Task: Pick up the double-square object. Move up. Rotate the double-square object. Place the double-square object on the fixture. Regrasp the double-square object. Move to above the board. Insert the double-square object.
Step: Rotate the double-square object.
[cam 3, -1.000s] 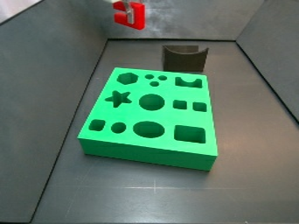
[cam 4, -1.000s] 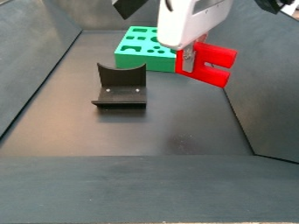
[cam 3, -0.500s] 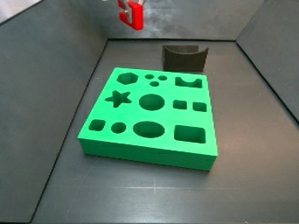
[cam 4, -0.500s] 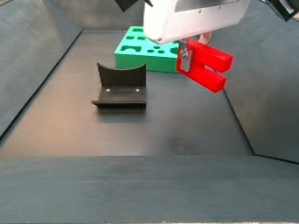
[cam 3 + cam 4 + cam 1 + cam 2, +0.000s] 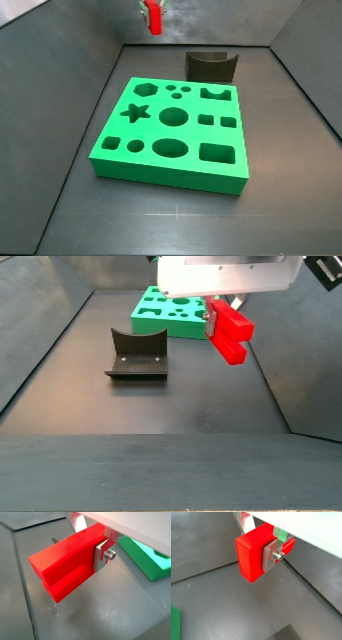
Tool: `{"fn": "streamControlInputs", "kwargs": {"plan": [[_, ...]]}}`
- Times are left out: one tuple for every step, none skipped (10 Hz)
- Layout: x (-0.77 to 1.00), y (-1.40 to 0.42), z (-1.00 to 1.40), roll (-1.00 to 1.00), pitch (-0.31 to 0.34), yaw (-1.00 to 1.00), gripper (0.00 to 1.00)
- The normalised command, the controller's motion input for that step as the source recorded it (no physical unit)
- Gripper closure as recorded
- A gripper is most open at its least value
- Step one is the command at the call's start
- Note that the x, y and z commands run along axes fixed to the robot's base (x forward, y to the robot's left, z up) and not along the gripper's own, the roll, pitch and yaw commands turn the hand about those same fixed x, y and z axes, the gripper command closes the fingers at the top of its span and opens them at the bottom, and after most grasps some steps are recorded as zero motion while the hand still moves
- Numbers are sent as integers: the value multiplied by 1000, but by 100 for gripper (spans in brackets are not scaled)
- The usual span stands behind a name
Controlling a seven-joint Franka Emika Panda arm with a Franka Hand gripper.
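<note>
Gripper (image 5: 221, 306), upper centre of frame, jaws clamped on the double-square object (image 5: 230, 334), has turned it edge-on since a second ago. Rotation underway; fixture (image 5: 136, 355) placement next.

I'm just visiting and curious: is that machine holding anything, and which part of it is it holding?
Yes. The gripper holds the double-square object in the air, pinched by one end between its fingers.

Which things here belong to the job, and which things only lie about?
Belong to the job:
- double-square object, held up in the air by the claw
- fixture on the floor
- board on the floor

Only lying about:
- nothing visible
</note>
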Motion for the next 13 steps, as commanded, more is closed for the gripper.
{"fn": "streamControlInputs", "kwargs": {"plan": [[36,22,-31,-22,44,-918,100],[36,22,-30,-22,43,-754,100],[37,22,-28,-21,42,-454,100],[37,22,-27,-21,42,-345,100],[38,22,-25,-21,41,-201,100],[0,0,-1000,0,0,0,100],[7,2,-1000,5,-15,33,100],[11,6,-1000,13,-24,34,100],[13,8,-1000,33,-28,28,100],[17,11,-1000,53,-24,19,100],[22,15,-1000,67,-18,13,100],[32,20,-1000,81,-13,6,100],[40,21,-921,93,-3,-1,100]]}}
